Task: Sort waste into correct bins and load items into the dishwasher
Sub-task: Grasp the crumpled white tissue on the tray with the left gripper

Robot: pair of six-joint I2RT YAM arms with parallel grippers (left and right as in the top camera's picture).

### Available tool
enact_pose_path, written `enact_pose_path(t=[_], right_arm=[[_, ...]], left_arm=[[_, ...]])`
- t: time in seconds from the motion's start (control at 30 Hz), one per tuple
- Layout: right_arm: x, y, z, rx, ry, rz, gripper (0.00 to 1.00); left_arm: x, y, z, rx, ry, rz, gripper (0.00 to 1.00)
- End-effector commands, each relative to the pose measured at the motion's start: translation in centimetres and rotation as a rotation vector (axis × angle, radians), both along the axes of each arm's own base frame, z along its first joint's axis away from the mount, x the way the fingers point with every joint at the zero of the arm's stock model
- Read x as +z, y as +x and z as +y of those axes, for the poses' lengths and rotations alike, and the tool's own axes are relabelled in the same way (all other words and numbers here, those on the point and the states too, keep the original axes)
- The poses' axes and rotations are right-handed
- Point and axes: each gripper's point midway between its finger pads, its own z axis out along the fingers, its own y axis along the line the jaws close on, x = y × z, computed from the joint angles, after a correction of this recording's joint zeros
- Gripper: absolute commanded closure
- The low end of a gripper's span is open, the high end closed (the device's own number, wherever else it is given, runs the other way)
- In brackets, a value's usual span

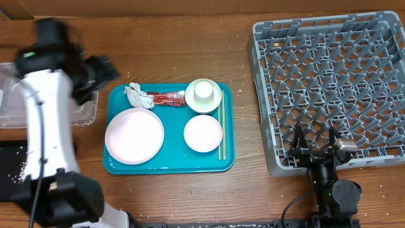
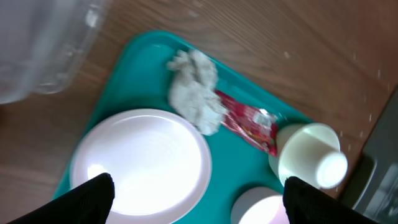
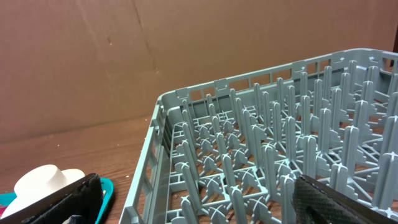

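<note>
Wooden tabletop, teal tray (image 2: 121, 71) on it. My left gripper (image 2: 202, 198): jaws wide apart, empty. Nearest them, large round plate (image 2: 140, 165); just beyond it, crumpled white-silver wrapper (image 2: 194, 93), straight ahead. Touching that, red wrapper (image 2: 249, 124), long axis slanting toward small cup (image 2: 311, 163). Clear tub (image 2: 37, 50) off the tray's corner. My right gripper (image 3: 199, 202): spread, empty, well apart at dish rack (image 3: 249, 124). By my judgement, the left arm is the nearer.
</note>
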Motion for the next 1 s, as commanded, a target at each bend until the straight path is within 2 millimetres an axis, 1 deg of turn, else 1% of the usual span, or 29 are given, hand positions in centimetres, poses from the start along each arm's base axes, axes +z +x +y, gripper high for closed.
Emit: enact_pose_path(t=[0.0,0.03,0.1,0.13,0.2,0.27,0.3,0.33,0.37,0.4,0.47,0.53,0.63,0.8,0.97], right_arm=[[-0.2,0.0,0.2,0.01,-0.004,-0.004,0.0],[-0.2,0.0,0.2,0.01,-0.004,-0.004,0.0],[-0.2,0.0,0.2,0.01,-0.004,-0.004,0.0],[-0.2,0.0,0.2,0.01,-0.004,-0.004,0.0],[-0.2,0.0,0.2,0.01,-0.004,-0.004,0.0],[-0.2,0.0,0.2,0.01,-0.004,-0.004,0.0],[-0.2,0.0,0.2,0.01,-0.004,-0.004,0.0],[-0.2,0.0,0.2,0.01,-0.004,-0.004,0.0],[-0.2,0.0,0.2,0.01,-0.004,-0.004,0.0],[-0.2,0.0,0.2,0.01,-0.004,-0.004,0.0],[-0.2,0.0,0.2,0.01,-0.004,-0.004,0.0],[-0.2,0.0,0.2,0.01,-0.004,-0.004,0.0],[-0.2,0.0,0.2,0.01,-0.004,-0.004,0.0],[-0.2,0.0,0.2,0.01,-0.004,-0.004,0.0],[-0.2,0.0,0.2,0.01,-0.004,-0.004,0.0]], left_arm=[[-4.4,1.3,-3.9,-0.172,0.144,0.09,0.11],[-5.5,1.9,-4.4,-0.194,0.193,0.104,0.11],[-7.3,3.2,-4.4,-0.204,0.277,0.11,0.11],[-8.2,4.0,-3.7,-0.195,0.334,0.113,0.11],[-9.5,4.8,-2.6,-0.177,0.397,0.126,0.11],[-10.8,5.0,-1.2,-0.155,0.443,0.156,0.12],[-11.1,5.0,-0.9,-0.152,0.445,0.164,0.12],[-12.0,4.9,-0.4,-0.145,0.438,0.188,0.14],[-12.8,4.6,-0.3,-0.146,0.422,0.215,0.16],[-13.2,4.4,-0.3,-0.152,0.413,0.231,0.17],[-14.4,3.9,-0.7,-0.195,0.387,0.27,0.19],[-14.8,3.7,-1.0,-0.208,0.374,0.286,0.19],[-15.1,3.4,-1.8,-0.218,0.326,0.295,0.22],[-15.6,3.4,-2.7,-0.23,0.278,0.29,0.22],[-15.8,3.3,-2.8,-0.232,0.275,0.295,0.25]])
